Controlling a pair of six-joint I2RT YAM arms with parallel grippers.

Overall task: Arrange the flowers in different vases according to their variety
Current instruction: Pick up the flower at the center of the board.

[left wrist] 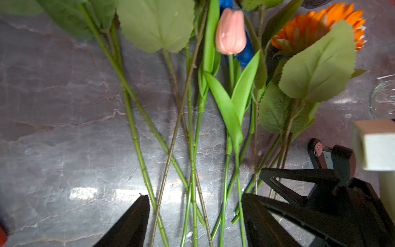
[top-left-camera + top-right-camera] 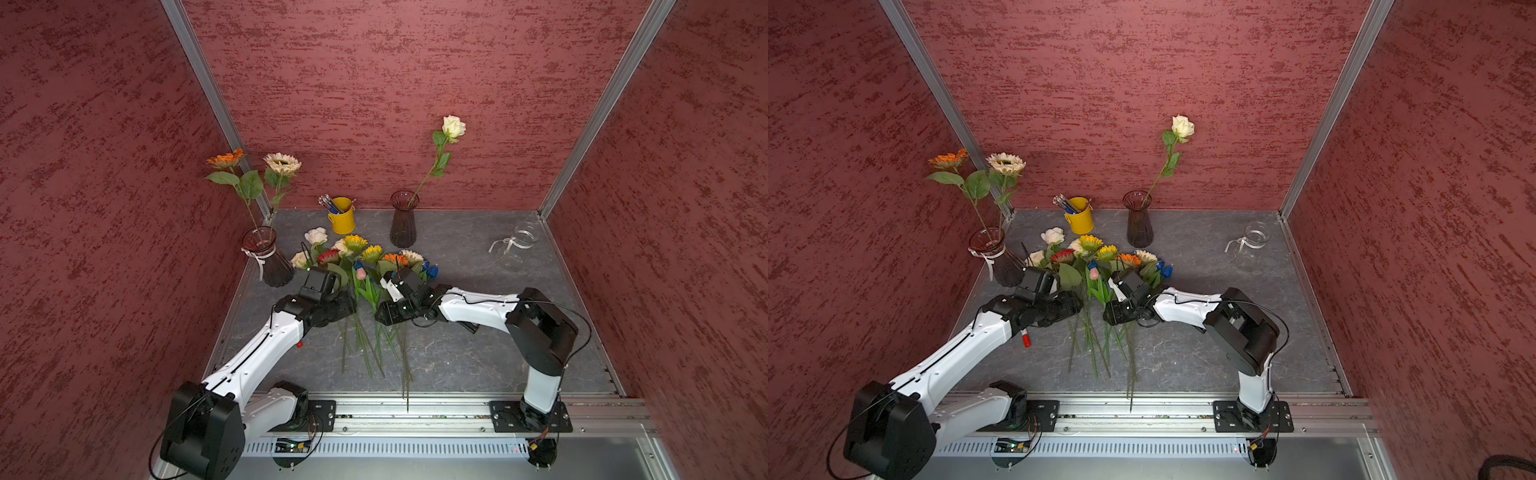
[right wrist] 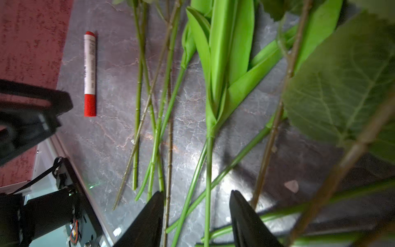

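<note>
Flowers (image 2: 355,242) lie piled on the table (image 2: 478,353) before the bucket (image 2: 343,220), perhaps overlapping, beside the left vase (image 2: 270,266).

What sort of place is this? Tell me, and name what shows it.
Probably a robot test booth, not a home: red textured panels in aluminium framing, two arms bolted to a metal rail, artificial flowers staged on a grey marble-look tabletop.
</note>
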